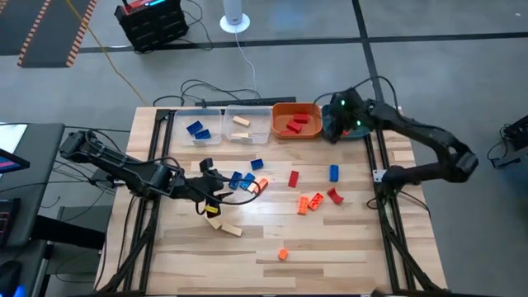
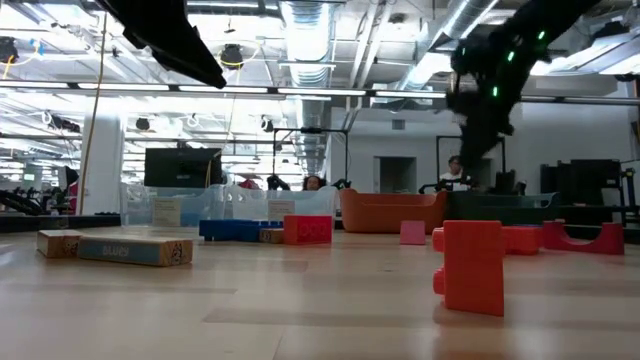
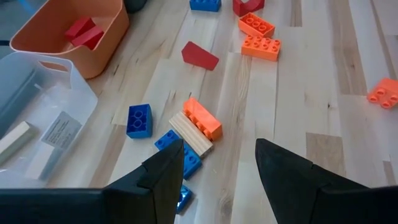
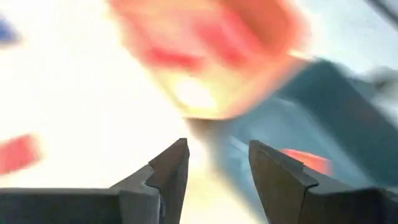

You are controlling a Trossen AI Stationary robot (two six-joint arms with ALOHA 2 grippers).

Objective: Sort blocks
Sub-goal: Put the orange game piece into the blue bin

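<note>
From my station I see the left gripper (image 1: pixel 216 194) well above the middle-left of the table, its two fingers (image 3: pixel 171 168) apart and holding nothing. Just in front of it lies a small cluster: two blue blocks (image 3: pixel 180 155), a tan wood block (image 3: pixel 191 134) and an orange block (image 3: pixel 203 118) touching it. The left arm stretches from the table's left edge, almost level, toward this cluster.

The right gripper (image 1: pixel 336 124) hangs above the far right corner, near the orange bin (image 1: pixel 317 109) and over a teal bin (image 4: pixel 348 118). Its fingers (image 4: pixel 171 168) stand apart and empty. The right arm is bent at the elbow and reaches back from the right edge. In its wrist view the picture is smeared, so I think an orange piece lies in the teal bin, but I cannot be sure.

Other blocks are scattered on the table (image 1: pixel 346 247): red (image 1: pixel 293 178), blue (image 1: pixel 334 172), orange (image 1: pixel 283 254) and tan (image 1: pixel 232 230). Red blocks (image 1: pixel 294 124) lie in the orange bin, blue ones (image 1: pixel 197 130) and tan ones (image 1: pixel 241 122) in two clear bins (image 1: pixel 221 112).
</note>
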